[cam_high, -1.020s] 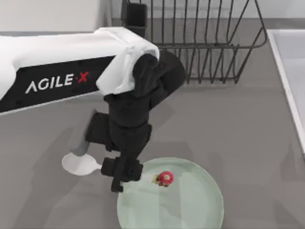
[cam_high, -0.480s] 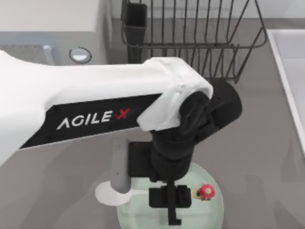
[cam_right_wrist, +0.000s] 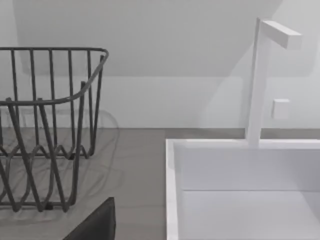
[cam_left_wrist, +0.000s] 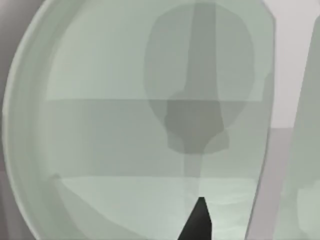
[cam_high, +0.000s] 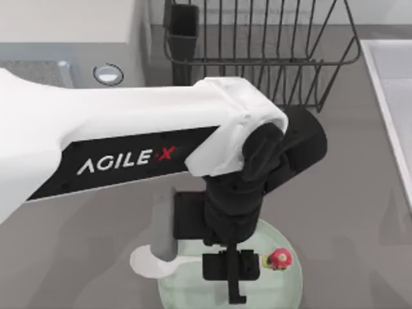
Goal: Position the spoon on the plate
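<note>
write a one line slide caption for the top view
Left gripper holds the spoon over the mint-green plate, its bowl past the plate's left rim, wire rack behind.

One of each on the bench

One plate (cam_high: 283, 286) at six o'clock, one spoon (cam_high: 149, 262) held over its nine o'clock rim, one wire dish rack (cam_high: 270, 58) at twelve o'clock, one white sink (cam_right_wrist: 240, 190) at three o'clock with one faucet (cam_right_wrist: 260, 80), and one AgileX arm (cam_high: 129, 154) reaching in from nine o'clock.
</note>
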